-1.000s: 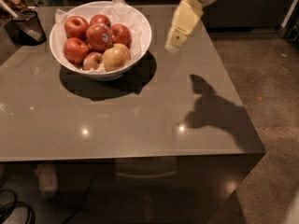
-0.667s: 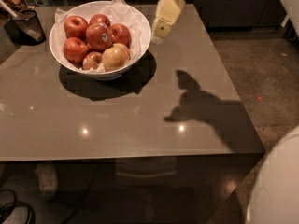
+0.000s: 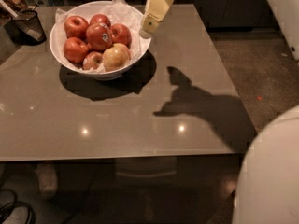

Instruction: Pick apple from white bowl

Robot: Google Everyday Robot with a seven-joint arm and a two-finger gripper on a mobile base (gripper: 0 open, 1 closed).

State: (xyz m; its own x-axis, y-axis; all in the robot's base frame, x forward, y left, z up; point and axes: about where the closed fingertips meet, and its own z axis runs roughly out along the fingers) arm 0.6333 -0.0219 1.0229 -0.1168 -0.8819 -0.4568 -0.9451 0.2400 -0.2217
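We note the end effector [image 3: 146,30], cream-coloured, hanging over the far part of the surface [image 3: 140,125], roughly midway along the far edge, angled downward with its tip toward the left. Its tip sits just beside the right rim of the white bowl [image 3: 100,73]; we cannot tell whether it touches the rim. The end effector is wide open, and nothing is seen in its hold. The white bowl stands near the far left corner of the surface, lined with crumpled white paper [image 3: 122,7] that pokes up past the rim. The apple [image 3: 98,36], deep red with a small pale sticker, lies near the middle of the pile in the bowl, apart from the end effector. We count other red apples [image 3: 76,26] around it, and a yellowish-pink apple [image 3: 116,57] rests at the near right side of the pile, touching its neighbours. A black mesh cup [image 3: 28,27] stands at the left edge, beside the bowl. The arm's shadow [image 3: 201,104] falls across the right half of the surface toward the right edge. A white rounded body [image 3: 271,176] fills the near right corner of the view.
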